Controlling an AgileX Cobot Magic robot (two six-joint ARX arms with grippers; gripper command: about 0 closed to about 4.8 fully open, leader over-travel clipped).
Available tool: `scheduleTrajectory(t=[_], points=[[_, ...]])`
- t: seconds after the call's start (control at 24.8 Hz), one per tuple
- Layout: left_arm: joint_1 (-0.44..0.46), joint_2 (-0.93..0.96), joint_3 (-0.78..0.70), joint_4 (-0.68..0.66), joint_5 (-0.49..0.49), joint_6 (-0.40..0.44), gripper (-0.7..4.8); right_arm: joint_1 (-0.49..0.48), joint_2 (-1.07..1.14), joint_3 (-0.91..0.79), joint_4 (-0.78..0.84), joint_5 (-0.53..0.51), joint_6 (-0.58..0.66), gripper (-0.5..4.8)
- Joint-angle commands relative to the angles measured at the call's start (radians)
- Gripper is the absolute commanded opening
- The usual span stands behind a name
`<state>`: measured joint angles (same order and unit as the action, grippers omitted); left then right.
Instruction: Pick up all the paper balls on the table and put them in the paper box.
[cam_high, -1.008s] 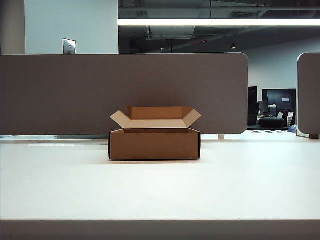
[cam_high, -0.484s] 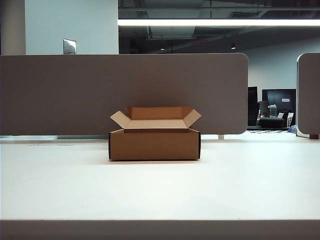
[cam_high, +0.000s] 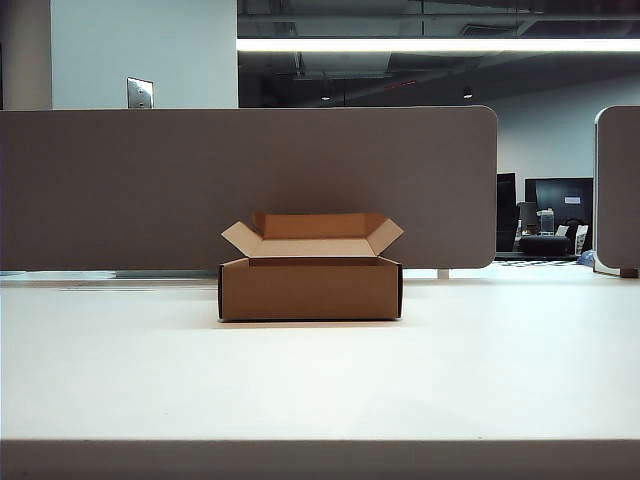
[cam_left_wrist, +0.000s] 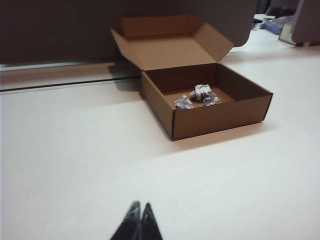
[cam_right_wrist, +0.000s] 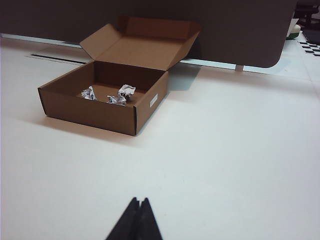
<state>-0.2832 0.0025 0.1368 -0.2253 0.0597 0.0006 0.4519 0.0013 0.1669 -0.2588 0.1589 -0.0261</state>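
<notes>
Now both clenched hands — left hand (cam_left_wrist: 139, 210), right hand (cam_right_wrist: 139, 205) — over bare table (cam_high: 480, 360), well apart from paper box (cam_high: 310, 288).

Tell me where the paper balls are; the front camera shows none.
All three paper balls lie close together on the floor of the open box, seen in both wrist views. The box's front wall hides them in the exterior view.

Paper balls (cam_left_wrist: 196, 96): from the front, hidden behind the paper box (cam_high: 310, 288) wall.
Left gripper (cam_left_wrist: 138, 215): only pressed-together tips show, the rest cut off by the picture's edge.
Right gripper (cam_right_wrist: 138, 209): likewise.
Arms: neither appears in the exterior view.
Print on balls: too small to read.
</notes>
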Motion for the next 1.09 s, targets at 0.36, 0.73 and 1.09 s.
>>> scheduleTrajectory(t=[0.36,0.73,1.09], points=[[0.001,0.000,-0.105,0.204,0.031,-0.048,-0.06,0.000,-0.002,-0.129,0.294,0.052,0.008,-0.06],[0.001,0.000,-0.114,0.159,0.068,-0.045,-0.06,0.000,-0.002,-0.165,0.313,0.143,0.019,-0.06],[0.001,0.000,-0.131,0.177,0.101,-0.009,-0.06,0.000,-0.003,-0.164,0.391,0.224,0.049,-0.06]])
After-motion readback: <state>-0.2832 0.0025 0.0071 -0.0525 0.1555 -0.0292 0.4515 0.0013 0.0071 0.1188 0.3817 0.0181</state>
